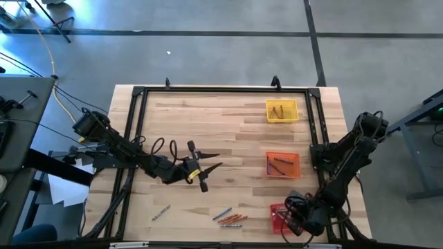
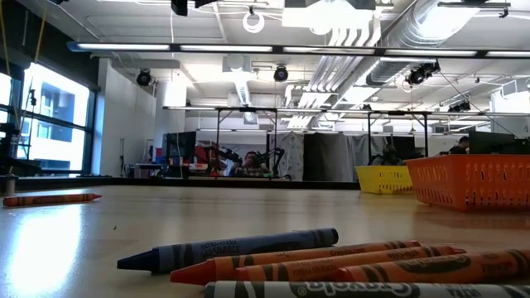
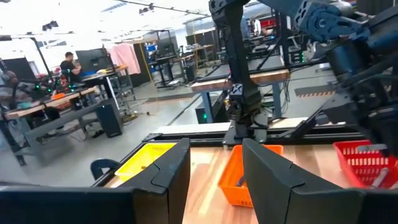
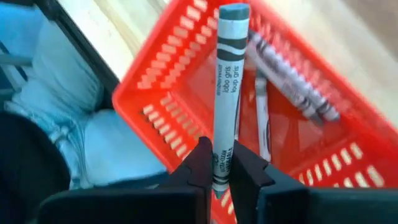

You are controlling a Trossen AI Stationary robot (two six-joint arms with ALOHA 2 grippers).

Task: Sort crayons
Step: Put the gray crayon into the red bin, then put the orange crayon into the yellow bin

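My right gripper is at the table's near right corner, shut on a grey crayon over the red mesh tray. At least three more crayons lie in that tray. My left gripper hovers open over the table's middle, nothing between its fingers. A bunch of loose crayons lies flat near the front edge: a blue one, orange ones and a grey one. A single crayon lies farther left. My right gripper pinches the grey crayon between its two fingers at one end of its paper wrapper. The crayon runs on along the line of the fingers, with its flat free end sticking out ahead of them. The fingers slant downward and the crayon is over the red tray.
An orange tray with crayons sits at mid right and a yellow tray at the far right. A black frame runs round the table's edges. A reddish crayon lies at the left. Bare wood stretches between the left gripper and the trays.
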